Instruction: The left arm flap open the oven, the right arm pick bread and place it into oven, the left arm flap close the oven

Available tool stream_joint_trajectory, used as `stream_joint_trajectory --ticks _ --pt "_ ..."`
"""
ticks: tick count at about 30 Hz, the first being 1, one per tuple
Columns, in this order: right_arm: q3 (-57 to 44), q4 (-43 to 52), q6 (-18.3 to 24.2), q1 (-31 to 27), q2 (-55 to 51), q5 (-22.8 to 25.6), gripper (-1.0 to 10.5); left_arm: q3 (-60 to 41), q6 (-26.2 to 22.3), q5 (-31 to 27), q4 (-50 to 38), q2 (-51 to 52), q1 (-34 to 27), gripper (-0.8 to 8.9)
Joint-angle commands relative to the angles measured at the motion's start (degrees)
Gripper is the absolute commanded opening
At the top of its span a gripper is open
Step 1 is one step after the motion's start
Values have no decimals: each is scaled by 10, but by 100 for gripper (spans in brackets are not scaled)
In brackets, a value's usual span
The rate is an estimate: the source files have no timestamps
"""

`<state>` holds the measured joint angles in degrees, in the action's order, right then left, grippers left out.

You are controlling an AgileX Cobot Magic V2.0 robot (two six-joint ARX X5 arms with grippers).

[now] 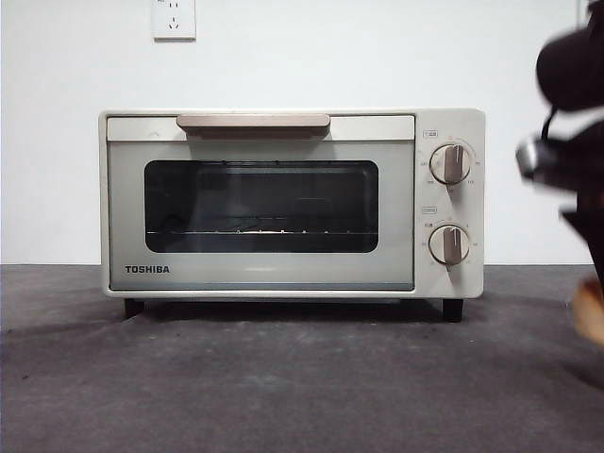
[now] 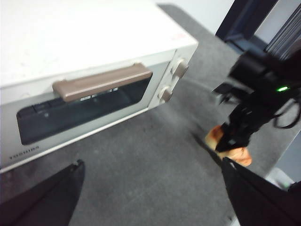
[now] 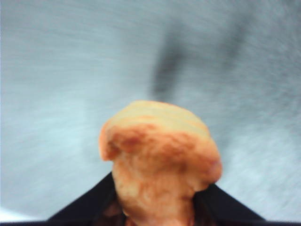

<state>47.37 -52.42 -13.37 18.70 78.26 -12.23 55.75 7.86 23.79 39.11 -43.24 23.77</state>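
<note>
The cream-white oven [image 1: 283, 203] stands on the dark mat with its door shut, beige handle [image 1: 253, 123] along the top. It also shows in the left wrist view [image 2: 70, 37]. My left gripper [image 2: 153, 162] is open and empty, hovering in front of and above the oven. My right gripper [image 2: 233, 141] is shut on the golden bread [image 2: 237, 153], to the right of the oven near its knobs side. The bread fills the right wrist view [image 3: 160, 165] between the jaws. In the front view the right arm [image 1: 576, 160] is dark at the right edge, with the bread [image 1: 590, 310] just showing.
Two beige knobs [image 1: 450, 163] sit on the oven's right panel. A wire rack [image 1: 255, 231] shows through the window. A wall socket [image 1: 174, 19] is on the white wall behind. The grey mat [image 1: 283, 377] spreads in front of the oven.
</note>
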Motion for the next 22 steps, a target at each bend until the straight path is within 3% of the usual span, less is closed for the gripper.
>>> stream_joint_trajectory --ticks 1,7,13,22 --pt "3 -12 -6 3 -50 -22 130 27 -3 -2 -1 -38 3 395" --pt "3 -38 -3 3 -190 -75 131 78 -15 -2 9 -134 3 229" --pt "3 -38 -14 3 -326 -106 131 153 -63 -2 33 -238 9 25" --pt "3 -37 -47 3 -464 -124 131 219 -123 -28 -10 -355 25 17"
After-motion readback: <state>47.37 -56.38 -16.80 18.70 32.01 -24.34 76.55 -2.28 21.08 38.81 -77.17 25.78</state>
